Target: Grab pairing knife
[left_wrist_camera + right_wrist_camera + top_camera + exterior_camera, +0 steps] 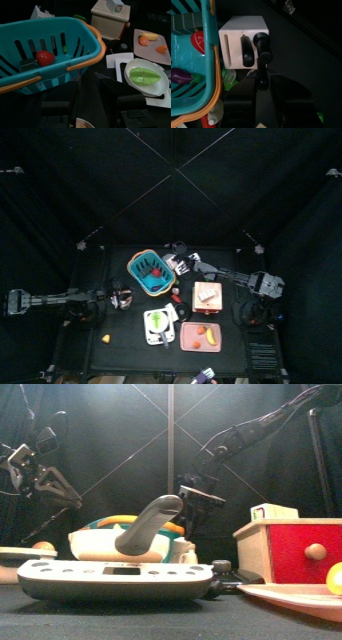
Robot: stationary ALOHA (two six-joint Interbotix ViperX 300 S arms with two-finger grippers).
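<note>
**Right gripper at the knife block**

The right gripper (261, 82) reaches the white knife block (238, 30); whether it has clamped, I cannot tell. The left gripper (93, 102) hangs released, farther off. The paring knife handle (262, 45) juts from the block, lengthwise toward the right gripper.

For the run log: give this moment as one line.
step: reach for knife | right gripper: at white block, by black knife handles | left gripper: open, near basket

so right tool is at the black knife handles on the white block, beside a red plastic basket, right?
No: the plastic basket is teal with an orange rim, per the right wrist view. Rest holds: right tool at the black knife handles on the white block.
</note>
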